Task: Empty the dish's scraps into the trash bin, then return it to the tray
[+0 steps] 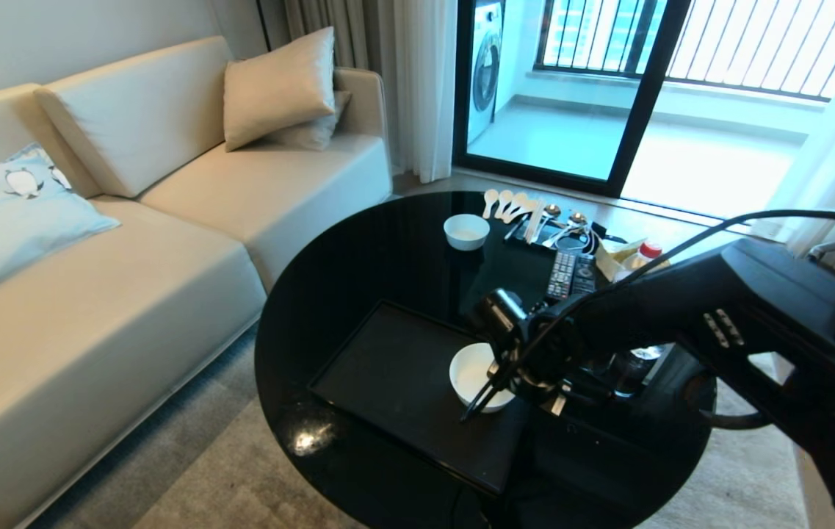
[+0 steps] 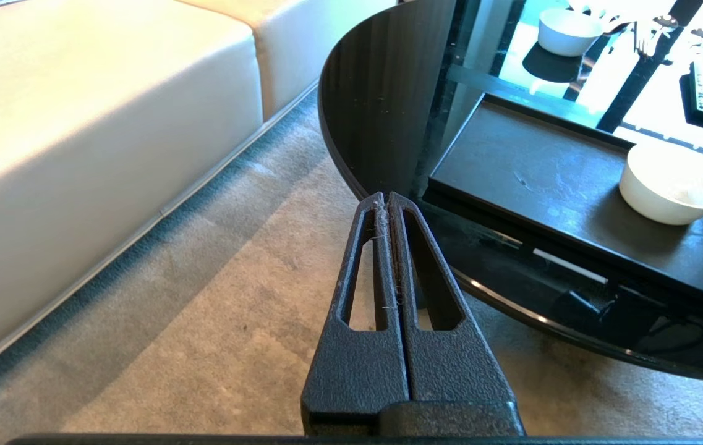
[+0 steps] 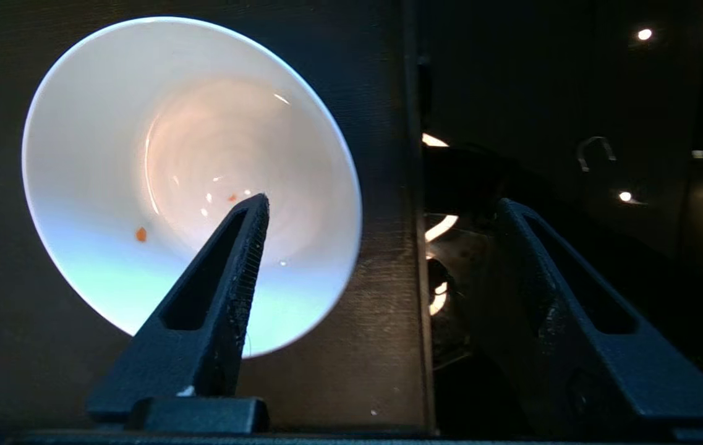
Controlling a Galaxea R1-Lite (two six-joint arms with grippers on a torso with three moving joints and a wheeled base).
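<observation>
The dish (image 1: 472,371), a deep white bowl, stands upright on the black tray (image 1: 395,382) near its right rim. Two tiny orange specks of scraps (image 3: 141,233) cling to its glossy inside (image 3: 190,154); otherwise it is bare. My right gripper (image 3: 383,203) hangs open just above it. One finger is over the bowl's hollow and the other past the tray's rim, neither pressing the dish. My left gripper (image 2: 383,198) is shut on nothing, parked low beside the table over the carpet. The trash bin is out of view.
The tray lies on a round black glass table (image 1: 358,250). At the table's far side are a smaller white bowl (image 1: 466,231), spoons (image 1: 509,204) and remotes (image 1: 571,273). A cream sofa (image 1: 167,220) stands to the left.
</observation>
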